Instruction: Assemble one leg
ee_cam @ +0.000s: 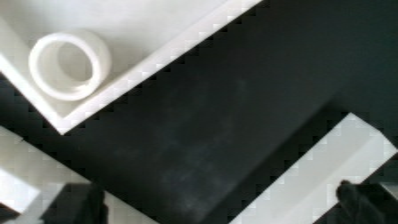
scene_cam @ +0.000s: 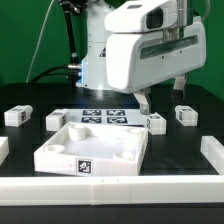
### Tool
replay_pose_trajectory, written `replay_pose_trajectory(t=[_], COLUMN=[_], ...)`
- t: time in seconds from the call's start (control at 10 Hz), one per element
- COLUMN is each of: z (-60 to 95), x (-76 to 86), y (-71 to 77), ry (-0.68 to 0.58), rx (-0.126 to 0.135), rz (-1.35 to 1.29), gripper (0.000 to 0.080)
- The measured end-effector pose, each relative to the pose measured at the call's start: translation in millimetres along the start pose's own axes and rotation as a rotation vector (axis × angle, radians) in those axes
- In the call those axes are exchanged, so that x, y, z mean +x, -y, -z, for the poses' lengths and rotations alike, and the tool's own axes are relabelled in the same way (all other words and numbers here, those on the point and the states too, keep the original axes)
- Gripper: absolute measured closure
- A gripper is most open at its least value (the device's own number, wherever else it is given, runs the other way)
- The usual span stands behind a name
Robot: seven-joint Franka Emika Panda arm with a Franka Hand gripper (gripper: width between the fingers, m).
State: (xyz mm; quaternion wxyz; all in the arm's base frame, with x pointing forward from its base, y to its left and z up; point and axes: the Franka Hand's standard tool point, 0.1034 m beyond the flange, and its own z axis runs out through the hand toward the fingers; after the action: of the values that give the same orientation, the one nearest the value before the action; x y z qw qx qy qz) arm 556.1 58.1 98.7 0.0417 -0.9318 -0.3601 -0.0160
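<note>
— Exterior view first. How does the claw stand?

— The gripper [scene_cam: 162, 100] hangs over the far half of the counter [scene_cam: 25, 135], toward the exterior view's right. Its fingers are spread wide and nothing is held between them.

— And the leg?

— The leg [scene_cam: 157, 122] closest to it stands on the counter just below the finger on the exterior view's left. It is just beside the marker board [scene_cam: 103, 117], off that board's edge on the exterior view's right. A second leg [scene_cam: 185, 114] stands near it, closer to the counter's edge on that side. A third leg [scene_cam: 55, 120] and a fourth leg [scene_cam: 15, 115] stand toward the opposite edge, well apart from the claw.

— The big piece?

— The square panel [scene_cam: 95, 150] lies flat in the middle near the front edge, just behind the white rail [scene_cam: 110, 188] that runs along that edge.

— Now the wrist view?

— The gripper [ee_cam: 217, 205] is open here too. Its dark fingertips [ee_cam: 71, 205] are well apart, with black counter [ee_cam: 214, 130] and parts of white pieces between them. One corner of the square panel [ee_cam: 160, 40] shows, with its round socket [ee_cam: 68, 65]. A white piece [ee_cam: 356, 150] near one fingertip is too cropped to name.
</note>
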Motion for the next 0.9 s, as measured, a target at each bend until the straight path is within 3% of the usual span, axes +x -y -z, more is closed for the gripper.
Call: replay_pose_trajectory(t=[0.9], z=[-1.7], x=[-2.6], y=[-0.4], ry=[-0.006], rx=[0.006], rz=[-0.020], gripper=[0.0150])
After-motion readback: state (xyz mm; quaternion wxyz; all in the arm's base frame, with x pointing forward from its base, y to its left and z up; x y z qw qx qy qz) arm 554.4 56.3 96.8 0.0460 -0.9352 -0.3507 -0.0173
